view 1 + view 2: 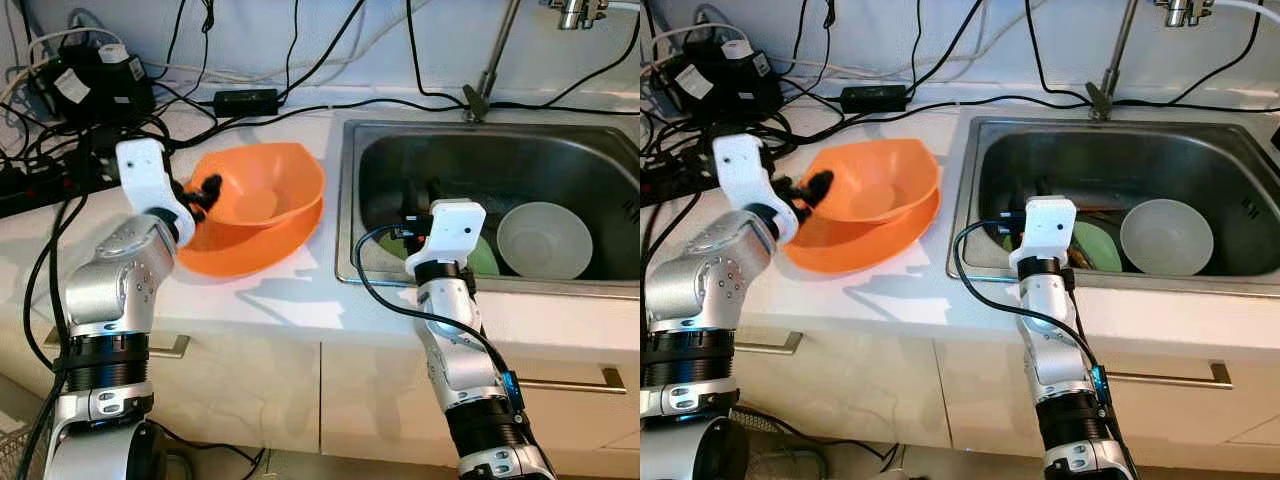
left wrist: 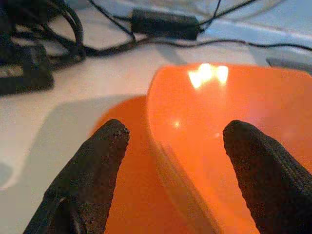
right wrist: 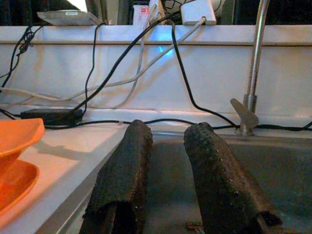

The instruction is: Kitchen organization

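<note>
An orange bowl (image 1: 262,195) rests tilted on an orange plate (image 1: 250,250) on the white counter left of the sink. My left gripper (image 2: 178,129) is open at the bowl's left rim, one finger (image 2: 97,165) outside over the plate and the other inside the bowl. In the steel sink (image 1: 345,200) lie a white bowl (image 1: 545,240) and a green plate (image 1: 483,257). My right gripper (image 3: 169,126) hovers at the sink's near-left part, fingers a little apart with nothing between them.
Tangled black cables and power adapters (image 1: 90,80) crowd the counter's back left; a black adapter (image 1: 245,100) lies behind the bowl. The faucet (image 1: 490,70) rises behind the sink. Cabinet drawers with handles (image 1: 600,380) are below the counter edge.
</note>
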Robot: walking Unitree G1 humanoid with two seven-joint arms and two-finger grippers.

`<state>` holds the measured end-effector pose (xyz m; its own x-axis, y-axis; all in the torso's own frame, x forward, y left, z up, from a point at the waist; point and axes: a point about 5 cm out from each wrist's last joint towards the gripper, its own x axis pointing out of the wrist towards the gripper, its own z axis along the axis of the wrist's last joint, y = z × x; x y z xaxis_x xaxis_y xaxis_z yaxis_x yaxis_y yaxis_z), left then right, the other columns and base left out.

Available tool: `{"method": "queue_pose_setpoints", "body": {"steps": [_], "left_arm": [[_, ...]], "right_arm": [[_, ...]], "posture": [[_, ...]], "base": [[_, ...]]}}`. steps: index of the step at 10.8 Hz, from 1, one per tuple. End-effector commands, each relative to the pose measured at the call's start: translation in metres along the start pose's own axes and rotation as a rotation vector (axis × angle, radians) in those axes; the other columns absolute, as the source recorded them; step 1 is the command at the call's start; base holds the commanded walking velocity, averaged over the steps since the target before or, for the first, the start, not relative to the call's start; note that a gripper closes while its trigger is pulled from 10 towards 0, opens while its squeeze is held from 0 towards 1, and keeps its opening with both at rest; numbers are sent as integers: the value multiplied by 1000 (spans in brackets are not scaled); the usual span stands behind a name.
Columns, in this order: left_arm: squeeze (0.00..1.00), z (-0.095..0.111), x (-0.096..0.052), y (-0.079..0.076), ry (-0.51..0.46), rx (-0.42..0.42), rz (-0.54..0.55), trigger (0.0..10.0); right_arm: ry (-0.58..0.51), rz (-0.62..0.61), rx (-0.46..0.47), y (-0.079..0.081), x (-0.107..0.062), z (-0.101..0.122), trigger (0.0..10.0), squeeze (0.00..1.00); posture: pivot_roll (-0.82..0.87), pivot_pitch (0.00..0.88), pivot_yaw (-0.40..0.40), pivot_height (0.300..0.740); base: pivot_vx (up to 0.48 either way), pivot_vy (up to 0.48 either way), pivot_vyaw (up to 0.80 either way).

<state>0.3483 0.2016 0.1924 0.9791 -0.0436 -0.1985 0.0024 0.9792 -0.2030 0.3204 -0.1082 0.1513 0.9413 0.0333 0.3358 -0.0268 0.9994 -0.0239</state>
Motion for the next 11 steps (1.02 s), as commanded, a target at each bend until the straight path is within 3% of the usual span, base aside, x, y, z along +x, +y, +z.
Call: {"method": "queue_pose_setpoints", "body": {"steps": [1, 4, 6, 11], "left_arm": [[0, 0, 0, -4, 35, -37, -32, 10000], [0, -14, -3, -10, 118, -96, -89, 10000], [0, -16, -3, -18, 114, -123, -129, 0], [0, -13, -3, -22, 79, -158, -118, 0]], "right_arm": [[4, 6, -1, 2, 0, 1, 10000, 0], [9, 10, 2, 4, 0, 0, 10000, 0], [11, 10, 0, 3, 1, 0, 10000, 0], [22, 5, -4, 2, 3, -1, 10000, 0]], "posture": [[97, 0, 80, 740], [96, 0, 82, 740], [92, 0, 81, 740], [102, 0, 65, 740]], "base": [[0, 0, 0], [0, 0, 0], [0, 0, 0], [0, 0, 0]]}}
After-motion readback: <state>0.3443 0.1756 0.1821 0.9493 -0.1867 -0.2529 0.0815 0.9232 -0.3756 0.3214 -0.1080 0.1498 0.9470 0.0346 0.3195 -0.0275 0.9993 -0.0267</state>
